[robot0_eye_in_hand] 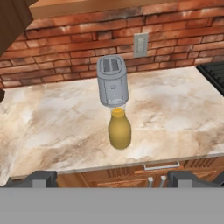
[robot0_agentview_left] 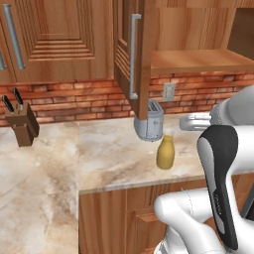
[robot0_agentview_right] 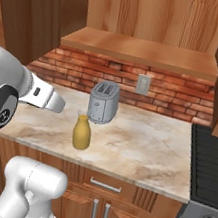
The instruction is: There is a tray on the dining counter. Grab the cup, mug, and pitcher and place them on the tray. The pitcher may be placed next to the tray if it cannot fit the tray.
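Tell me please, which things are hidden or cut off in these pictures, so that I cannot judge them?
- Toaster: in the left base view the open cabinet door covers its top.
- Gripper: in the hand view just the two fingertips rise at the bottom edge, wide apart.
- Stove: cut off by the right edge of the right base view.
- Pitcher: its base is seen, but whether it touches the toaster behind cannot be told in the hand view.

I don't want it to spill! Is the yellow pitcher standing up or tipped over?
Standing up. The pitcher sits on its base on the counter, neck up, in front of the toaster.
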